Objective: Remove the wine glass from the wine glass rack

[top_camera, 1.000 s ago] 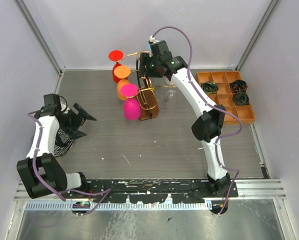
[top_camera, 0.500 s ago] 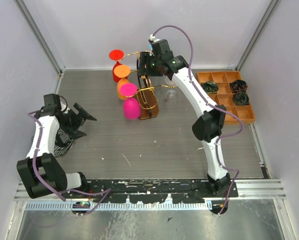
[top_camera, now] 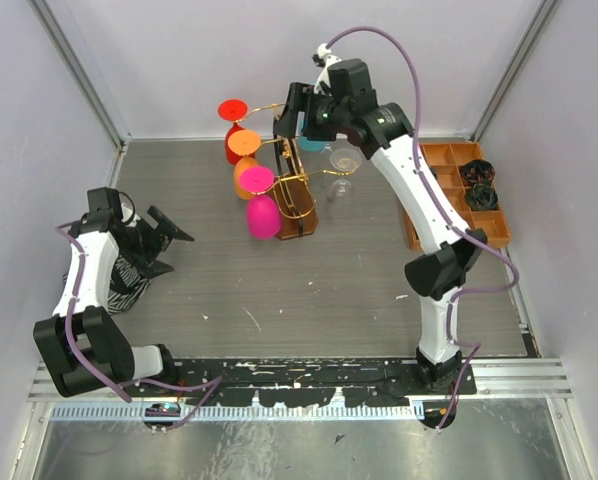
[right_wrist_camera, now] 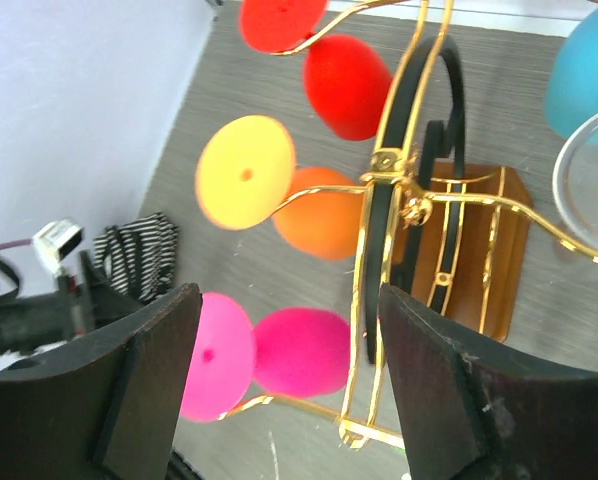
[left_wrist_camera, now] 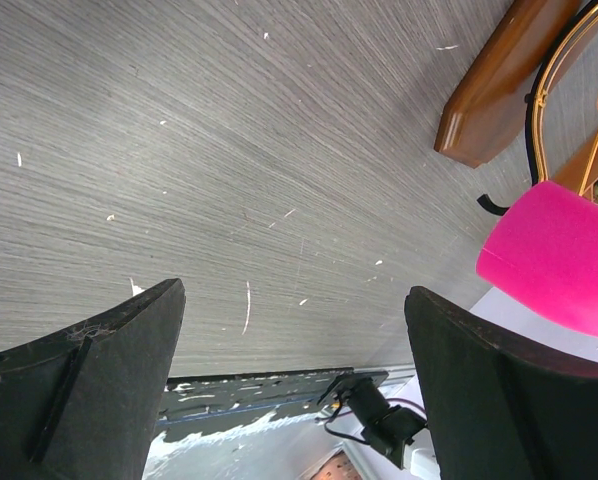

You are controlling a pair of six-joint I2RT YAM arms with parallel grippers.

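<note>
The wine glass rack (top_camera: 291, 192) is a gold wire stand on a brown wooden base (top_camera: 301, 222) at the back middle. Red (top_camera: 232, 148), orange (top_camera: 247, 178) and pink (top_camera: 263, 217) wine glasses hang on its left side. A blue one (top_camera: 312, 144) and a clear one (top_camera: 341, 166) hang on its right. My right gripper (top_camera: 299, 112) is open and empty above the rack's far end; its wrist view looks down on the rack (right_wrist_camera: 411, 200), the pink glass (right_wrist_camera: 301, 350) and the orange glass (right_wrist_camera: 324, 212) between its fingers (right_wrist_camera: 129, 390). My left gripper (top_camera: 169, 240) is open and empty, low at the left.
An orange-brown compartment tray (top_camera: 487, 236) with dark items lies at the right, partly under my right arm. A black-and-white striped cloth (top_camera: 129, 282) lies under my left arm. Walls close in at the back and sides. The left wrist view shows the pink glass (left_wrist_camera: 559, 255) and the base's end (left_wrist_camera: 494, 85).
My right arm has lifted and swung back and to the right, carrying the open gripper higher over the rack's far end. The glasses and the left arm have not moved.
</note>
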